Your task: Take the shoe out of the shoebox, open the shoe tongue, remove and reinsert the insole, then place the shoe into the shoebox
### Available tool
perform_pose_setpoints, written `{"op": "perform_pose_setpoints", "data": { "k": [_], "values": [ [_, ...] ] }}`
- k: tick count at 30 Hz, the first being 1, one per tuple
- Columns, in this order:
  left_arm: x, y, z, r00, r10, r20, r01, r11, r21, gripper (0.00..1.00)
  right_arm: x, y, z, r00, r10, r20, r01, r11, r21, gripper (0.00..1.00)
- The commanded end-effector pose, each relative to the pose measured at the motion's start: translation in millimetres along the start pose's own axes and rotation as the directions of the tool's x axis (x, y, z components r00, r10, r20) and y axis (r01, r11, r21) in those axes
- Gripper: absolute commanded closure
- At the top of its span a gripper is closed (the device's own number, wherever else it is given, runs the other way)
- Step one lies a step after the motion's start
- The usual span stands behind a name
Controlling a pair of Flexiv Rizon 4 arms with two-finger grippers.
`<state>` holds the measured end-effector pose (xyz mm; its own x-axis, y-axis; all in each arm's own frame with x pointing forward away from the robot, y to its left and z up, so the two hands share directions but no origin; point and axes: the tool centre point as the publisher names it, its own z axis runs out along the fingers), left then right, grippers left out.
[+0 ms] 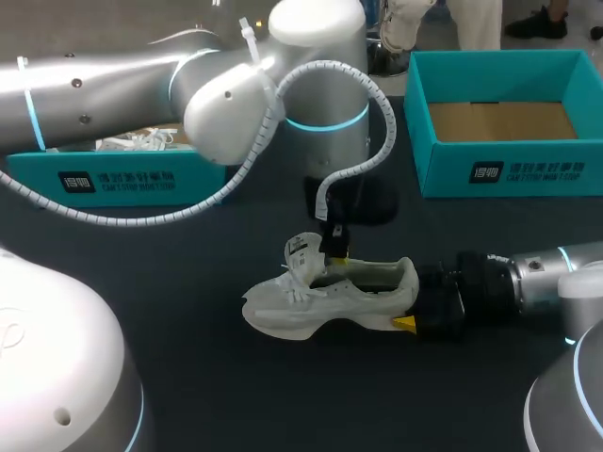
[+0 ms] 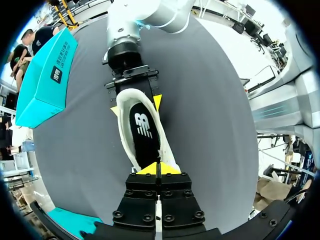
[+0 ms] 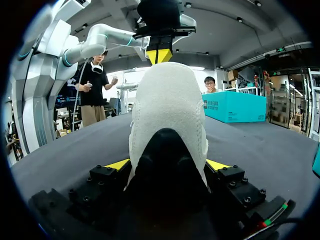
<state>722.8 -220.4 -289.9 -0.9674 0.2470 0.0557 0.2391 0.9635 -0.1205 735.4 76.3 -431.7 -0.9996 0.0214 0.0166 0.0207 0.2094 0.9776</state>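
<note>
The teal shoebox [image 1: 499, 174] stands open showing its brown cardboard floor, the other teal box [image 1: 113, 179] holds something white, and the white shoe [image 1: 320, 306] lies on the table [image 1: 283, 395] apart from both, heel between the open jaws of my right pincer [image 3: 167, 167], my left pincer [image 2: 157, 168] pinched together over its mouth.

The right gripper [image 3: 167, 165] is open around the heel of the white shoe [image 3: 167, 100] while the left gripper [image 3: 159, 55] is touching its far end from above.
</note>
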Motion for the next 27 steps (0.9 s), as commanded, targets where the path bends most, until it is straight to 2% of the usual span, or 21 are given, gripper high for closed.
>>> {"op": "perform_pose_setpoints", "data": {
  "k": [1,14,27],
  "values": [
    [-7.6,-5.5,5.8,1.0,-0.003,-0.004,0.003,1.0,-0.01,1.0,-0.9,-4.1,1.6,1.0,0.001,0.0,-0.001,1.0,0.001,1.0],
    [-19.5,-18.0,38.6,0.999,-0.034,0.033,0.035,0.999,-0.011,1.0,-0.9,-4.1,1.6,1.0,0.001,0.0,-0.001,1.0,0.001,1.0],
    [-12.3,-19.0,56.8,0.998,-0.036,0.042,0.037,0.999,-0.025,1.0,-0.9,-4.1,1.6,1.0,0.001,0.0,-0.001,1.0,0.001,1.0]
  ]
}}
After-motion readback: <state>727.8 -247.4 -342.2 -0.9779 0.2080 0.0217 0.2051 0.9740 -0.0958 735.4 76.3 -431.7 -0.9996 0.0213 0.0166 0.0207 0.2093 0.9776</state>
